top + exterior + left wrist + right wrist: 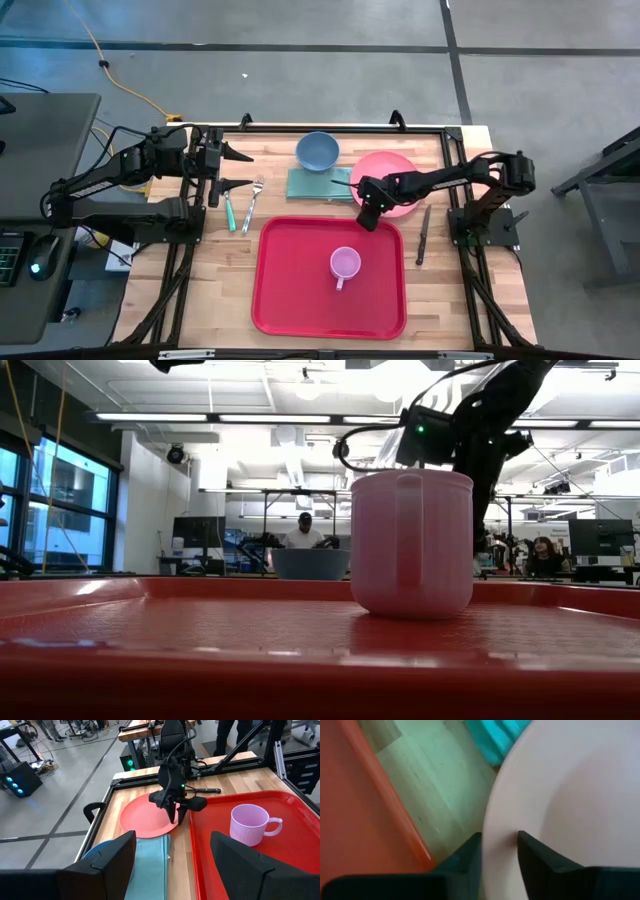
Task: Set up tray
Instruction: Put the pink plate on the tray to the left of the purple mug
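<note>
Large red rectangular plastic tray (290, 290), front-centre of table, carrying pink plastic mug (344, 264). Right gripper (370, 210) closing on round pink plate's (395, 170) rim beside tray's far edge. Left gripper (243, 171) released, over cutlery.

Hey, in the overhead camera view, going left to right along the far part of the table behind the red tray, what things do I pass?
Green-handled utensil → silver metal fork → round blue bowl → round pink plate, its near left rim between the right gripper fingers → dark-handled knife.
</note>
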`<action>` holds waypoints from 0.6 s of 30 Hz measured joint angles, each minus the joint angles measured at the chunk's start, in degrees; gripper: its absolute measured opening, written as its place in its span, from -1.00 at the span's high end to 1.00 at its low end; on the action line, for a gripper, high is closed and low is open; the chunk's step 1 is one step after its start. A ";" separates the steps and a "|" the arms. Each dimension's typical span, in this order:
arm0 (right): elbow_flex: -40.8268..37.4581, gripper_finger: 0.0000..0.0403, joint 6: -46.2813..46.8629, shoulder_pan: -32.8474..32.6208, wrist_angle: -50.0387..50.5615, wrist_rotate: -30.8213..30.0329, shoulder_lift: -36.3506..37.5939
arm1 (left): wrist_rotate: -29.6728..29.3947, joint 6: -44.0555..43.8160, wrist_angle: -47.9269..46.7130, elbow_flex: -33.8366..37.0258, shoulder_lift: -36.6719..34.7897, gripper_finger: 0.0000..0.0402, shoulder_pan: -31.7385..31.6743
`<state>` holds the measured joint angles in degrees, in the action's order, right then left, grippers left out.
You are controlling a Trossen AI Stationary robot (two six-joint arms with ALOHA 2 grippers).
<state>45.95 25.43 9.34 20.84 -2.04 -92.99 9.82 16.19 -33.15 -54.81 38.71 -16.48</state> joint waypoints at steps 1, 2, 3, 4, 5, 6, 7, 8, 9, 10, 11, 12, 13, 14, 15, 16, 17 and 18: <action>0.02 0.58 0.00 0.00 0.00 0.08 0.02 | 0.00 0.00 0.00 0.00 0.01 -0.43 0.00; 0.04 0.63 0.00 -0.02 0.01 0.08 0.03 | 0.00 0.00 0.00 0.00 -0.01 -0.43 0.01; 0.04 0.68 0.00 -0.02 0.02 0.08 0.04 | 0.00 0.00 0.00 0.00 -0.01 -0.43 -0.01; 0.05 0.73 -0.02 -0.02 0.02 0.10 0.07 | 0.00 0.00 0.00 0.00 0.00 -0.43 0.00; 0.07 0.77 -0.02 -0.02 0.03 0.18 0.07 | 0.00 0.00 0.02 0.00 -0.01 -0.43 -0.01; 0.11 0.82 -0.02 -0.02 0.04 0.28 0.09 | 0.00 0.00 0.00 0.00 0.01 -0.43 -0.01; 0.11 0.87 -0.04 -0.02 0.02 0.38 0.11 | 0.00 0.00 0.00 0.00 -0.01 -0.43 -0.01; 0.11 0.92 -0.13 -0.04 0.02 0.47 0.11 | 0.00 0.00 0.01 0.00 0.00 -0.43 -0.01; 0.11 0.95 -0.21 -0.04 0.02 0.53 0.11 | 0.00 0.00 0.00 0.00 0.00 -0.43 -0.01; 0.11 0.97 -0.41 -0.04 0.02 0.59 0.11 | 0.00 0.00 0.00 0.00 0.01 -0.43 -0.01; 0.11 0.97 -0.42 -0.04 0.04 0.62 0.11 | 0.00 0.00 0.00 0.00 0.01 -0.43 0.01; 0.11 0.98 -0.42 -0.02 0.04 0.66 0.11 | -0.02 0.00 0.00 0.00 -0.01 -0.43 -0.01; 0.11 0.98 -0.42 -0.02 0.02 0.70 0.09 | -0.09 0.00 0.00 0.00 0.01 -0.43 -0.01; 0.11 0.99 -0.42 -0.02 0.07 0.74 0.09 | -0.23 0.00 0.00 0.00 -0.01 -0.43 0.01; 0.17 0.99 -0.40 -0.02 0.26 0.60 0.05 | -0.31 0.01 0.00 0.00 -0.01 -0.43 -0.01; 0.24 0.99 -0.35 -0.02 0.51 0.43 -0.04 | -0.32 0.01 0.01 0.00 -0.01 -0.43 0.00; 0.28 0.99 -0.35 -0.02 0.81 0.41 -0.24 | -0.33 0.00 0.00 0.00 -0.01 -0.43 -0.01; 0.44 0.99 -0.37 0.00 1.01 0.10 -0.43 | -0.33 0.00 0.00 0.00 -0.01 -0.43 -0.01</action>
<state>46.40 25.06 9.34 21.86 -1.94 -93.42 9.50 16.19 -33.15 -54.81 38.70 -16.49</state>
